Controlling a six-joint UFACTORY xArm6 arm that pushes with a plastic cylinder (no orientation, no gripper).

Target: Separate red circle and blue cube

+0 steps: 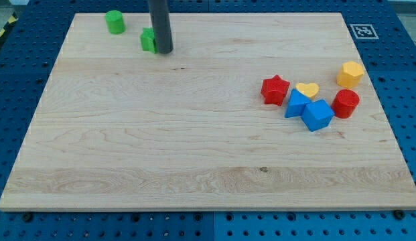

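Note:
The red circle (345,103) sits at the view's right, touching the blue cube (318,114) on the cube's right side. A second blue block (296,104) leans against the cube's left. My tip (164,50) is far away at the view's upper left, right next to a green block (149,41) on its right side. The rod comes down from the view's top edge.
A red star (275,90) and a yellow heart (307,90) lie just left of and above the blue blocks. A yellow hexagon (350,73) sits above the red circle. A green cylinder (115,21) stands near the board's top left corner. The wooden board (194,154) lies on a blue pegboard.

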